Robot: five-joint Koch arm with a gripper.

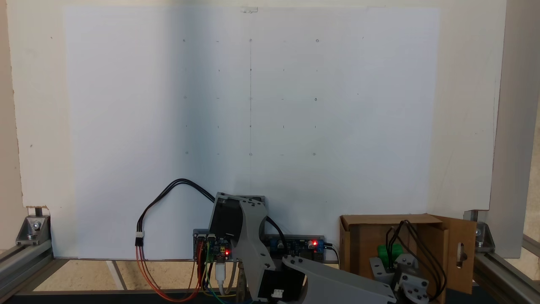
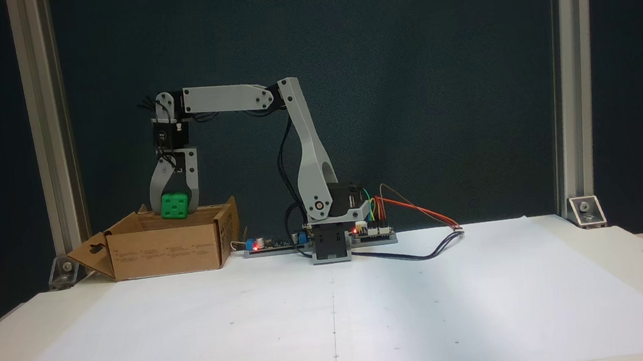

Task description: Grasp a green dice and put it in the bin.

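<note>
We see a wide bench (image 2: 606, 270) covered by a big white paper sheet (image 2: 336, 316) marked with a faint grid of dots, and aluminium frame posts (image 2: 49, 143) at its sides. At the back edge stands the grey Koch arm (image 2: 309, 152), its base on a strip of circuit boards (image 2: 363, 237) with red lights lit and coloured wires (image 2: 414, 209) trailing off. In the fixed view from the front the upper link reaches level towards the left, and the wrist hangs straight down over the bin (image 2: 167, 247), a brown cardboard box with upright flaps; one flap (image 2: 90, 255), folded outward, has a slot-shaped cut-out. In the fixed view from above, the bin (image 1: 363, 245) sits at the lower right, beside the arm's base.

The claw (image 2: 176, 208) points down, its two grey fingers (image 2: 156, 189) closed on either side of the green dice (image 2: 174, 206), which it holds at about the level of the bin's upper rim, over the opening. Five pips seem to face us, though the face is small. From above, the green dice (image 1: 390, 252) shows as a green patch inside the box outline, partly hidden by the wrist and black cables (image 1: 422, 249).
</note>
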